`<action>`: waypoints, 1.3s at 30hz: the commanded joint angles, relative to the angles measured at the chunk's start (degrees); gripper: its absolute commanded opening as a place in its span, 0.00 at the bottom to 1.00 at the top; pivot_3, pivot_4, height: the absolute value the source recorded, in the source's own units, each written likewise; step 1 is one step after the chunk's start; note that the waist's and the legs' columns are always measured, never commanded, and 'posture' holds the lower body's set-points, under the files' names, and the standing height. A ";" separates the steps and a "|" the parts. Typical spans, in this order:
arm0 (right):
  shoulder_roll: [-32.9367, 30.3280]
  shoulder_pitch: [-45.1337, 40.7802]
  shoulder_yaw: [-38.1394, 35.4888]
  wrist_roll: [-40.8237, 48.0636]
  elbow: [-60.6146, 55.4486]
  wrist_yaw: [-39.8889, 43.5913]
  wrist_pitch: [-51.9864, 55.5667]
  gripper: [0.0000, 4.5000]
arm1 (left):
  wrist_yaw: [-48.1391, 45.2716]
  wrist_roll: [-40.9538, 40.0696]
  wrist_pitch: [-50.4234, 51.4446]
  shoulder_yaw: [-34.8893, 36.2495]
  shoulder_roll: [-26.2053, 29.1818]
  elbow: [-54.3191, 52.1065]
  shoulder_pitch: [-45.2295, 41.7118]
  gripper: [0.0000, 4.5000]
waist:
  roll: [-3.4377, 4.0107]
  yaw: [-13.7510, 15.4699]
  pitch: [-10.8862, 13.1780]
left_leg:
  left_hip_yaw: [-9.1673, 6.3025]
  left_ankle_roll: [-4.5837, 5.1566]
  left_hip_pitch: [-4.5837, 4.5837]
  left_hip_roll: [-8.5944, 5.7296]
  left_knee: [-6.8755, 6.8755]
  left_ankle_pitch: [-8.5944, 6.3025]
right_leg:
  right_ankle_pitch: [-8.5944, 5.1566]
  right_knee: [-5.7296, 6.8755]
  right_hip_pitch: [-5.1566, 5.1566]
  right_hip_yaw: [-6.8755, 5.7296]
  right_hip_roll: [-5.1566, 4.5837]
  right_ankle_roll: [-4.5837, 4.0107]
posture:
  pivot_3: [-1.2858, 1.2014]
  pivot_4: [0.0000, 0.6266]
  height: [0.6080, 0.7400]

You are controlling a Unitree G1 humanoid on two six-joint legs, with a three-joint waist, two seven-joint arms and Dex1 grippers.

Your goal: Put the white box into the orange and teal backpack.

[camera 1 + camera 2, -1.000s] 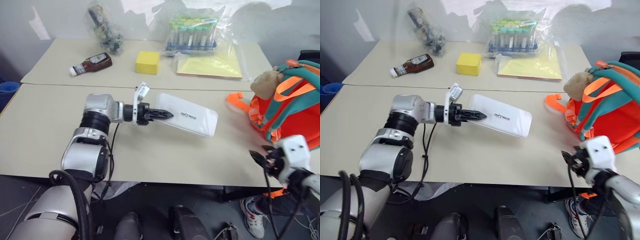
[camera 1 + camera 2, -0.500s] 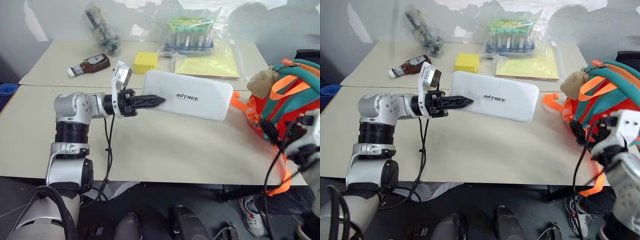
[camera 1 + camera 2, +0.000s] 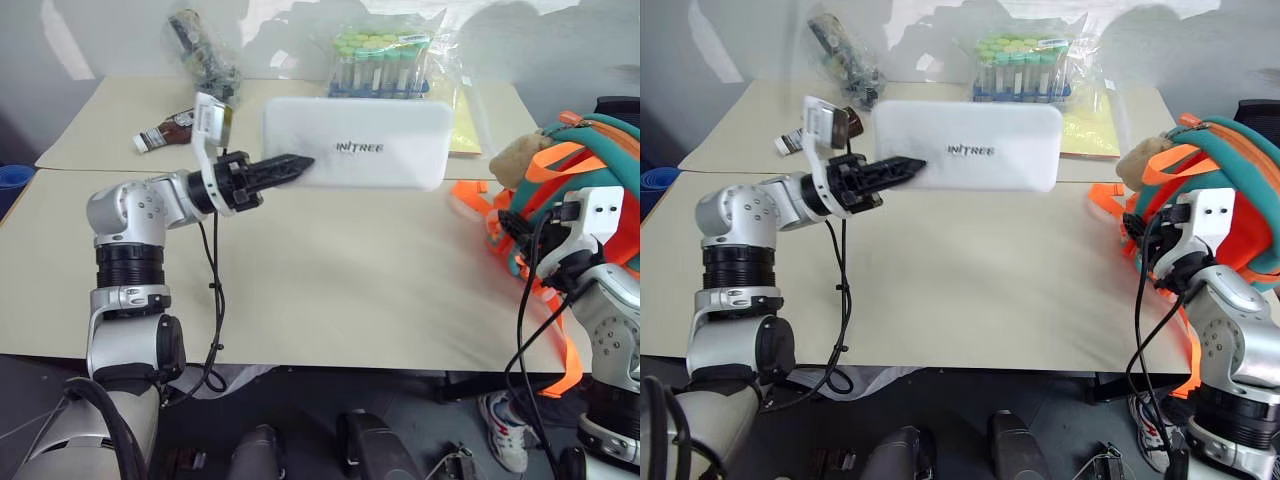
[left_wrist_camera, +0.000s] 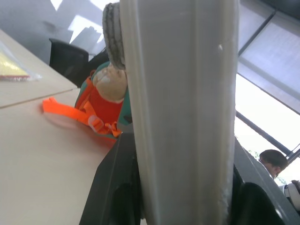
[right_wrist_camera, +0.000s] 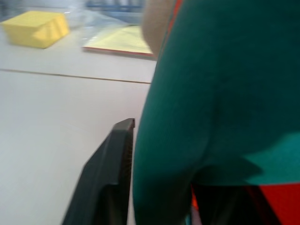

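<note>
On the left of the bench (image 3: 300,300), the left tool (image 3: 290,166) is clamped on one short end of the white box (image 3: 360,145), holding it off the surface, long side level and lettered face toward the camera. Behind it lie a brown sauce bottle (image 3: 160,133), a bagged rack of capped tubes (image 3: 385,65) and a yellow sheet (image 3: 462,135). To the right, the orange and teal backpack (image 3: 590,165) stands at the bench's right edge, with the right tool (image 5: 154,173) pressed to a teal panel; one finger (image 5: 110,173) shows outside the fabric, but I cannot tell whether it has gripped.

The step in hand looks like holding the box up while the right tool takes hold of the bag. The packing would go best if the right tool spread the mouth wide and the box went in short end first, clear of the loose orange straps (image 3: 475,200).

The box is rigid, smooth and round-cornered, likely slippery under a narrow pinch. The backpack is soft fabric with woven webbing and a tan plush toy (image 3: 520,155), so its opening may sag.
</note>
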 commanded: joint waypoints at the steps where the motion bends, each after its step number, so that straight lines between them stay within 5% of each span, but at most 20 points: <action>1: -3.69 0.26 -1.15 15.90 -10.31 9.71 5.77 0.04 | -1.73 -1.38 -4.05 1.55 2.33 1.89 -3.42 0.32 | 0.01 -0.02 0.01 | -0.01 -0.04 0.03 0.01 0.00 0.03 | 0.00 0.06 0.02 0.00 0.01 0.00 | 0.52 0.24 1.00; 7: -19.29 3.51 -6.82 50.65 -18.93 16.92 19.01 0.01 | -0.07 -0.12 -12.12 4.34 3.96 14.87 -10.87 0.32 | -0.05 0.16 0.11 | -0.13 -0.03 0.05 0.03 -0.02 0.07 | 0.00 0.05 0.07 -0.04 0.05 -0.01 | 0.52 0.24 1.00; 12: -27.35 9.12 -14.07 61.53 -17.36 18.50 21.71 0.01 | -8.44 0.78 -12.43 -1.88 5.69 9.60 -8.86 0.32 | -0.09 0.50 0.12 | -0.19 0.22 -0.09 -0.08 0.00 -0.08 | 0.02 -0.25 0.15 -0.11 -0.14 0.03 | 0.52 0.24 1.00; 18: -29.94 17.42 -19.83 57.84 -15.87 23.38 22.78 0.01 | -17.81 -0.18 -11.29 -7.26 9.67 3.13 -4.54 0.32 | -0.16 0.76 0.14 | -0.19 0.30 -0.23 -0.07 0.08 -0.17 | -0.02 -0.39 0.13 -0.13 -0.18 0.13 | 0.52 0.24 1.00; 22: -29.63 20.77 -20.39 54.09 -13.60 25.43 22.01 0.01 | -18.70 5.98 -21.12 -12.12 8.81 2.50 -1.90 0.32 | -0.18 1.14 0.14 | -0.23 0.33 -0.15 -0.09 0.14 -0.17 | -0.01 -0.32 0.20 -0.13 -0.17 0.13 | 0.52 0.24 1.00; 32: -29.39 20.60 -16.15 47.79 -13.21 28.28 19.01 0.01 | -19.83 12.40 -34.27 -18.39 1.77 2.10 -3.04 0.32 | -0.20 1.89 0.14 | -0.25 0.56 -0.28 -0.16 0.18 -0.23 | 0.07 -0.43 0.20 -0.07 -0.18 0.23 | 0.52 0.24 1.00; 39: -29.55 16.30 -5.50 36.34 -11.49 26.79 13.98 0.01 | -18.47 22.45 -49.07 -27.46 -6.35 4.52 -5.34 0.32 | -0.19 1.87 0.13 | -0.26 0.58 -0.39 -0.16 0.26 -0.25 | 0.07 -0.44 0.12 -0.07 -0.14 0.24 | 0.52 0.24 1.00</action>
